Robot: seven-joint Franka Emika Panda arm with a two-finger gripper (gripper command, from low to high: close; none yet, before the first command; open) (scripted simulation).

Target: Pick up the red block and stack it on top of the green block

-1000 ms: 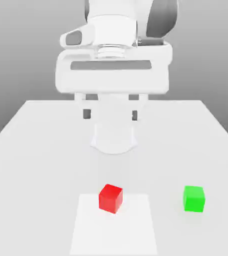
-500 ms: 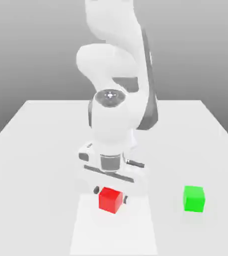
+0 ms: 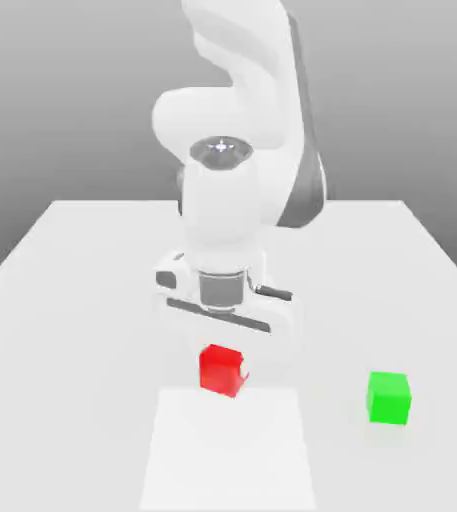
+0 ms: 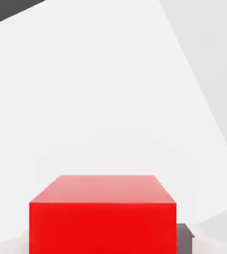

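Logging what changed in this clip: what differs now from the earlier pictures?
The gripper came down to the red block, closed on it and lifted it; the block now shows higher in the exterior view. The green block and the white sheet stayed put.

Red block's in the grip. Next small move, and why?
Probably a bit more lift, then across toward the exterior view's right: the gripper looks shut on the red block, which appears raised off the table, while the green block sits off to that side and the red one isn't above it yet.
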